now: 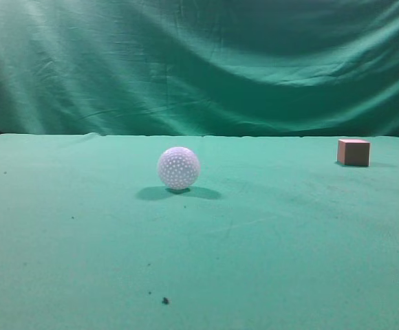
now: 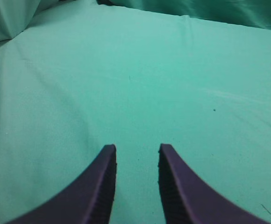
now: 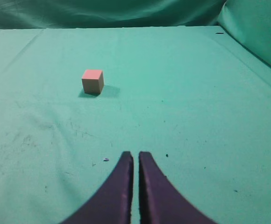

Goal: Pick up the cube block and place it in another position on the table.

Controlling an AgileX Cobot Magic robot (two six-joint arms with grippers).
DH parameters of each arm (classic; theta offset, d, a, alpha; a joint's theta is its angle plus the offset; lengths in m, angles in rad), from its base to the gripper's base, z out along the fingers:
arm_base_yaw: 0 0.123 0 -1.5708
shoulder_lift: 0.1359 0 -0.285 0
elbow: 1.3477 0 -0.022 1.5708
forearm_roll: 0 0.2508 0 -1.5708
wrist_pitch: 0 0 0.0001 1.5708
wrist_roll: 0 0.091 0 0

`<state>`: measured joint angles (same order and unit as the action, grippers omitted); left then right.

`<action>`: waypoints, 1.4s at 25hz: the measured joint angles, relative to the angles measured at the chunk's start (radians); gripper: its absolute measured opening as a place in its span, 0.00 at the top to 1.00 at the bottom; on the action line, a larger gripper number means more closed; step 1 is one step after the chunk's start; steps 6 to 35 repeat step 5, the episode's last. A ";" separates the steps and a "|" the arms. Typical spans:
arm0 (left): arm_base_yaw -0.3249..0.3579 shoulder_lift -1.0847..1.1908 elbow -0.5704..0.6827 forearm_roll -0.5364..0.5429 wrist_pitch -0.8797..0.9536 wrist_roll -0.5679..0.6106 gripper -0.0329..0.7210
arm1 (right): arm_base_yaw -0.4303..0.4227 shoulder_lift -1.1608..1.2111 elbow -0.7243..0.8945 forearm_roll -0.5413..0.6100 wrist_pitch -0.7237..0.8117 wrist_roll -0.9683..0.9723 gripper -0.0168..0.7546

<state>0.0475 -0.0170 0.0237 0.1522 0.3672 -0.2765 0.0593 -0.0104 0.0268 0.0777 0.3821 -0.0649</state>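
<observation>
The reddish-brown cube block (image 1: 353, 152) sits on the green table (image 1: 268, 234) at the far right of the exterior view. It also shows in the right wrist view (image 3: 92, 81), ahead and to the left of my right gripper (image 3: 136, 155), well apart from it. My right gripper is shut and holds nothing. My left gripper (image 2: 136, 147) is open and empty over bare green cloth (image 2: 140, 84). Neither gripper shows in the exterior view.
A white dimpled ball (image 1: 179, 168) rests on the table left of centre. A wrinkled green curtain (image 1: 199, 62) hangs behind the table's far edge. Small dark specks (image 1: 165, 300) lie on the cloth near the front.
</observation>
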 joint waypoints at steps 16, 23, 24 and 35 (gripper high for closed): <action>0.000 0.000 0.000 0.000 0.000 0.000 0.61 | 0.000 0.000 0.000 0.000 0.000 0.000 0.98; 0.000 0.000 0.000 0.000 0.000 0.000 0.61 | 0.000 0.000 0.000 0.000 0.000 0.000 0.98; 0.000 0.000 0.000 0.000 0.000 0.000 0.61 | 0.000 0.000 0.000 0.000 0.000 0.000 0.98; 0.000 0.000 0.000 0.000 0.000 0.000 0.61 | 0.000 0.000 0.000 0.000 0.000 0.000 0.98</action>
